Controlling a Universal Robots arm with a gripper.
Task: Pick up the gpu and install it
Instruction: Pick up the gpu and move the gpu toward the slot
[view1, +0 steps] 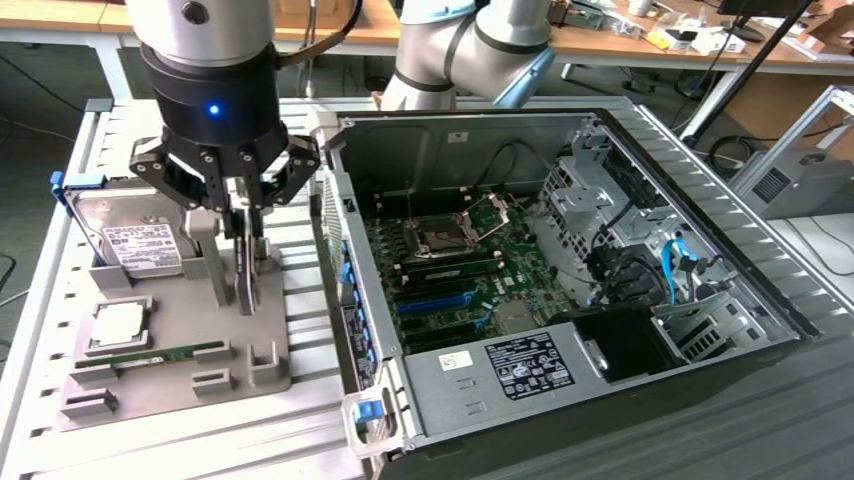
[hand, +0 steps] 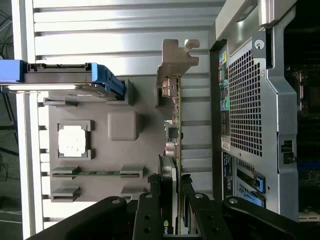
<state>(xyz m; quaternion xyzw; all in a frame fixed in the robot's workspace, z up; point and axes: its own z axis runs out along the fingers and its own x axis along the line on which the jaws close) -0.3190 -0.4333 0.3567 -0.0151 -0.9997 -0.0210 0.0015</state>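
Closest in, the hand (hand: 169, 184) pinches the gpu (hand: 176, 107), which hangs on edge between its fingers above the grey holder (hand: 122, 150) beneath it, the open computer case (hand: 250, 100) just beside.

Silver-grey arm (view1: 447, 50) with a pale blue joint cap (view1: 527, 78) at four o'clock; black linkage gripper (view1: 246, 285) under a black wrist (view1: 214, 80) showing a blue light (view1: 211, 108)

hard drive (view1: 130, 238), processor (view1: 118, 322), open computer case (view1: 427, 150)
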